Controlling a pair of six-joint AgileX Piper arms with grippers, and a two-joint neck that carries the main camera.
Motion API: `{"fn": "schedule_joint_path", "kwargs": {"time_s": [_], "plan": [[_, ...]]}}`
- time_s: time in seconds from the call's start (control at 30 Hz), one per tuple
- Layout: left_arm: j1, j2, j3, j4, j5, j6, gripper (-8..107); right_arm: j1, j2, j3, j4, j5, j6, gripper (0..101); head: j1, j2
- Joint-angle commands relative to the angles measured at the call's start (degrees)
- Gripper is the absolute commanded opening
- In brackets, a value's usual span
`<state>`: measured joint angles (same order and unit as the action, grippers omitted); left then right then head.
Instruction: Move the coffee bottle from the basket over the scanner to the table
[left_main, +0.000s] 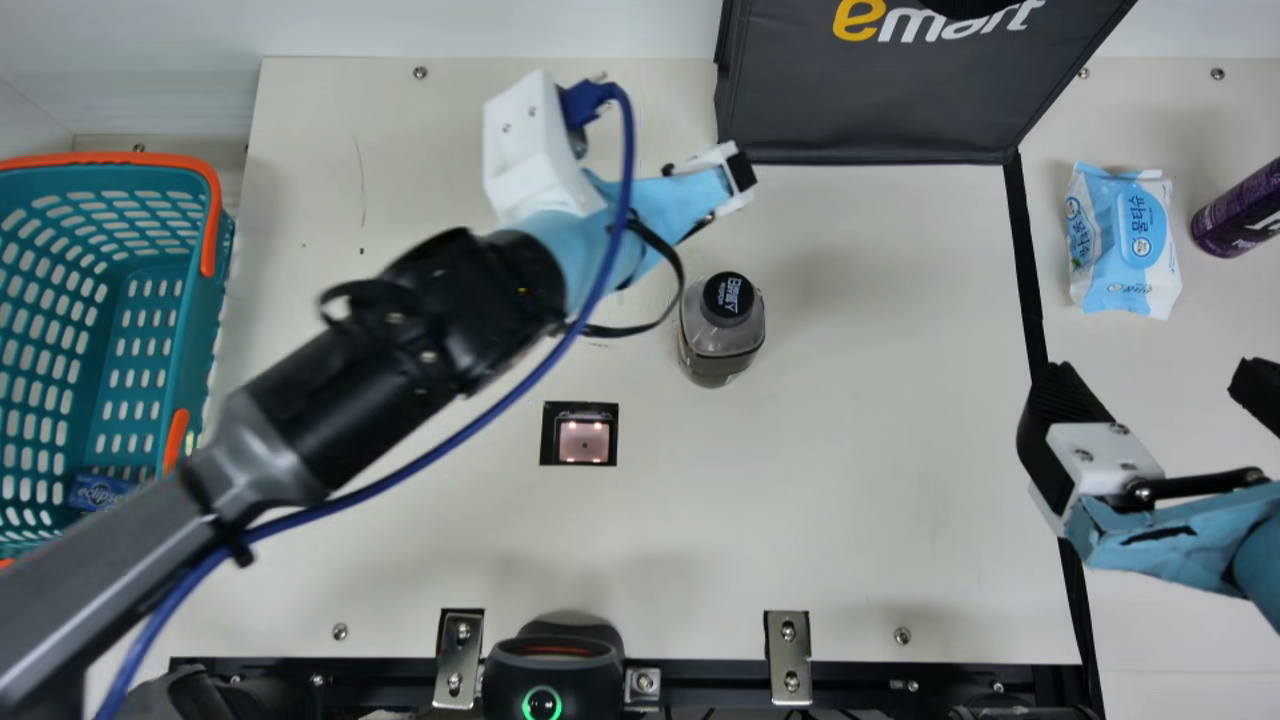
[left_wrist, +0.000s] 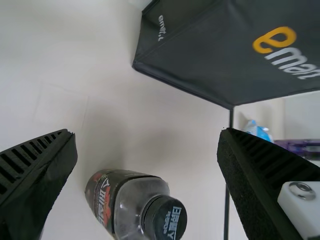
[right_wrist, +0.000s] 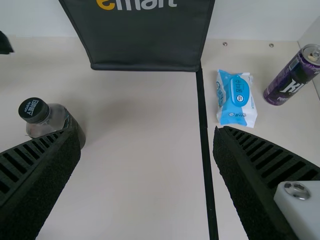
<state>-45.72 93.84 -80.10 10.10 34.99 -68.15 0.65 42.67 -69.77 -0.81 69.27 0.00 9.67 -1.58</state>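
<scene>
Cream worktop (left_main: 880, 480) under me, black bag (left_main: 870, 100) at its far edge, and the coffee bottle (left_main: 722, 330) standing upright out in the middle, well apart from the basket (left_main: 120, 157). Looks to me like the placing is basically done and it's just backing off from here, but I wouldn't relax. Left pincer (left_wrist: 147, 135) is wide open with nothing in it, near the bottle. Right pincer (right_wrist: 146, 132) is wide open too, nothing held, off on its own side.

What bugs me is the slack black cable loop (left_main: 620, 332) hanging off the left arm, right by the bottle's side in the main view. Can't tell how high it hangs, but if it's low, swinging that arm to my right could hook the bottle and knock it over. Same if I drop the wrist or roll it: a finger could clip that cap. Fat blue cable (left_main: 629, 150) could drag as well. I'd lift first, then swing back toward the basket. Oh, and I can't tell from this whether the scanner (left_main: 585, 440) actually read it, so a missed scan could mean picking it up again.
</scene>
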Motion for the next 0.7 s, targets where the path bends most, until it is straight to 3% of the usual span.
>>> {"fn": "schedule_joint_path", "kwargs": {"time_s": [0.0,0.17,0.37,0.5,0.67], "plan": [[2.5,-4.6,4.5,-10.3,-3.7,14.1,90,0.0,0.0,0.0,0.0,0.0,0.0,95,-1.7,0.0],[6.5,-11.9,9.9,-27.9,-5.4,34.7,90,0.0,0.0,0.0,0.0,0.0,0.0,95,-1.7,0.0],[13.7,-19.9,12.9,-44.2,1.0,56.4,90,0.0,0.0,0.0,0.0,0.0,0.0,95,-1.7,0.0],[21.3,-23.9,13.9,-49.6,8.3,68.0,90,0.0,0.0,0.0,0.0,0.0,0.0,95,-1.7,0.0],[30.3,-27.8,14.8,-49.1,16.2,78.7,90,0.0,0.0,0.0,0.0,0.0,0.0,95,-1.7,0.0]]}}
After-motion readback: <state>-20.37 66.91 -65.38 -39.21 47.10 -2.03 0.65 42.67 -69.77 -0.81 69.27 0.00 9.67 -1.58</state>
